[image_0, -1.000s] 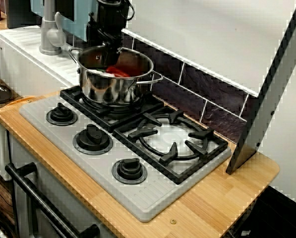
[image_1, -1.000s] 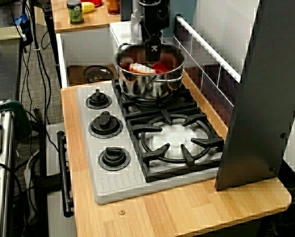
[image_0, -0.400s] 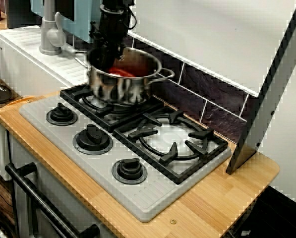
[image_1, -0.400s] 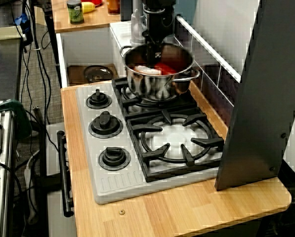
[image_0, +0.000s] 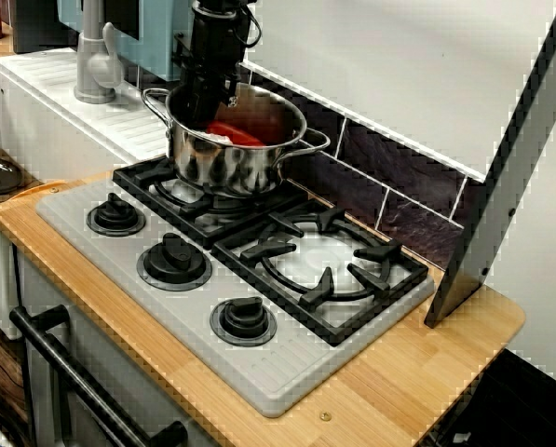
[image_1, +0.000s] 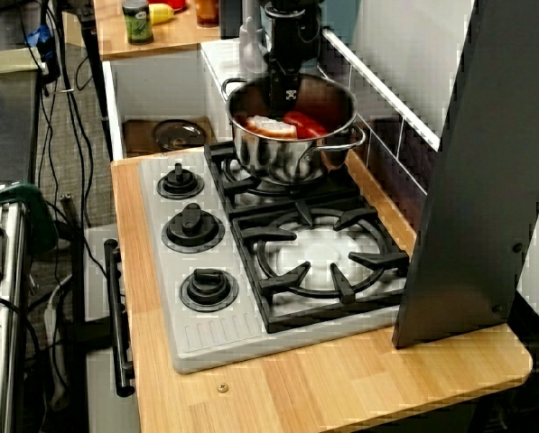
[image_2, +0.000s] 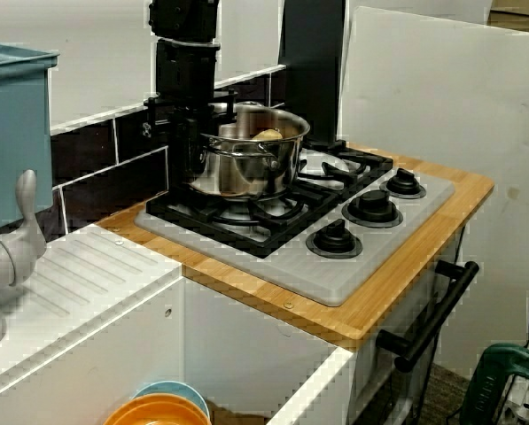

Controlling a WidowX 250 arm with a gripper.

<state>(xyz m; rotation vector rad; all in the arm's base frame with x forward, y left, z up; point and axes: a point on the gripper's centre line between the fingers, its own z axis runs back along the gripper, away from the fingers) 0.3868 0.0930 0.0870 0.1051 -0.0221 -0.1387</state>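
Going L to R in the side view: faucet (image_0: 93, 60) and white drainboard (image_0: 54, 98) sat just beside the stove, near the arm. The gripper (image_0: 205, 110) hung straight down and was pinched on the steel pot (image_0: 231, 163) at its rim, faucet side, one finger in and one out afaict. The pot had a red thing (image_0: 233, 133) and a pale piece (image_1: 267, 126) inside and was over the rear burner. The bottom was either just off the grate (image_0: 180, 200) or still on it, couldn't tell.

Imo that was one rim pinch on a loaded pot, whether mid-carry or still resting on the burner. Any move from there called for keeping it level and high enough to clear the grate prongs.

Room-wise, the tiled wall (image_0: 389, 177) was tight behind the pot and the knobs (image_0: 173, 261) sat low along the front. The other burner (image_0: 322, 264) was bare, w/ open space above it. Far right, a slanted grey panel (image_0: 510, 158) stood at the end of the wooden counter (image_0: 427, 363), a hard limit.
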